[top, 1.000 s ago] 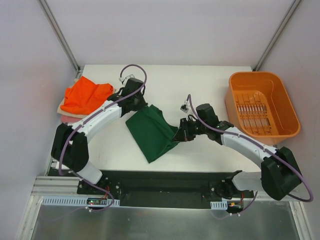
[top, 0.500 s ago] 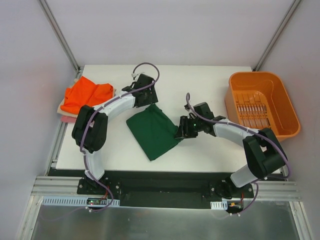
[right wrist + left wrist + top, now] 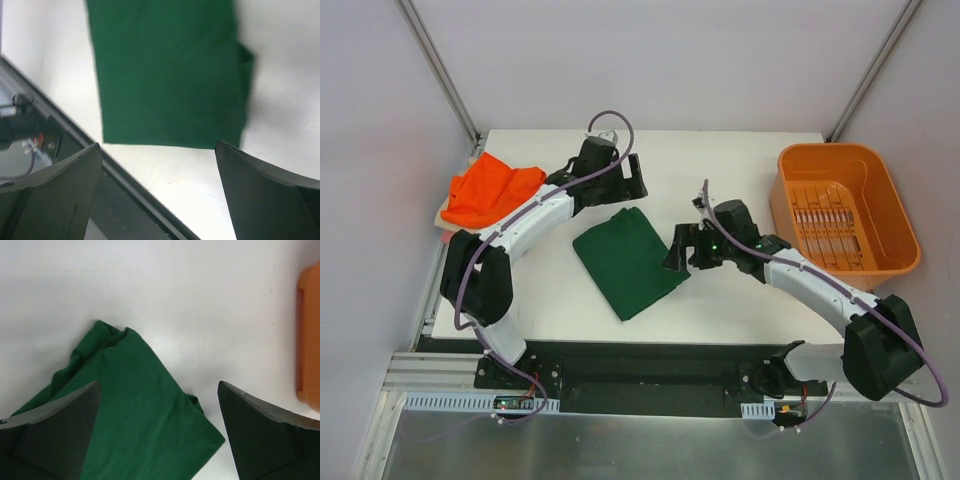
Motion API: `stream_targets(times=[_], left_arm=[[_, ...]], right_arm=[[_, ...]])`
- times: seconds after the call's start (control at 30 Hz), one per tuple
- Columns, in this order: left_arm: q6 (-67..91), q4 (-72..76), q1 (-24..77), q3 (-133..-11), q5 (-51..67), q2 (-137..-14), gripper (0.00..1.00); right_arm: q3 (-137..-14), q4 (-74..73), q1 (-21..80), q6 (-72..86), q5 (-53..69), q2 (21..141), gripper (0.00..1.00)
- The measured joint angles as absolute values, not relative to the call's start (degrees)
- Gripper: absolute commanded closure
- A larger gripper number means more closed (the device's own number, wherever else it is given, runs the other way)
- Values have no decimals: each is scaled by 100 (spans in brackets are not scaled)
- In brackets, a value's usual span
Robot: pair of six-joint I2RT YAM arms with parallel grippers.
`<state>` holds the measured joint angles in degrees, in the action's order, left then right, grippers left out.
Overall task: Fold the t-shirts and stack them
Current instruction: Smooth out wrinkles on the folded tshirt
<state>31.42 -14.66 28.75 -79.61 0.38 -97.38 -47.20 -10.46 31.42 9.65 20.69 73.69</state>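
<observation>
A dark green t-shirt (image 3: 626, 260) lies folded into a flat rectangle in the middle of the white table (image 3: 740, 170). My left gripper (image 3: 632, 185) hovers open just beyond its far corner; in the left wrist view the green t-shirt (image 3: 135, 410) lies between and below the spread fingers (image 3: 55, 435). My right gripper (image 3: 678, 252) stands open at the shirt's right edge, with nothing in it; the right wrist view shows the green t-shirt (image 3: 170, 75) ahead of the jaws. A bright orange t-shirt (image 3: 490, 190) rests on pale folded cloth (image 3: 442, 214) at the far left.
An orange plastic basket (image 3: 845, 205) stands at the table's right side, and its rim (image 3: 309, 335) shows in the left wrist view. The table's near edge and a black rail (image 3: 60, 145) run close below the right gripper.
Both grippers went from shut to open and let go of the green t-shirt. Both drew back from it, the left one farther, and the shirt now lies flat and folded.
</observation>
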Motion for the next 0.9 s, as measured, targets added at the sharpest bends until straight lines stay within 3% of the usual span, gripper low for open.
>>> stream_targets(times=[0.2, 0.57, 0.73, 0.9], left_arm=[[3072, -1391, 2880, -8243, 895, -10455, 1], [3057, -1396, 2877, -9209, 978, -12226, 1], [3118, -1343, 2869, -9201, 545, -12252, 1], [3483, -1079, 2853, -7937, 106, -11402, 1]], right_arm=[[-4777, -698, 4012, 1114, 2338, 8029, 4], [-5247, -576, 3577, 1131, 2434, 9557, 4], [-5334, -565, 3183, 1039, 2469, 9660, 4], [-5634, -768, 2746, 808, 2429, 9852, 4]])
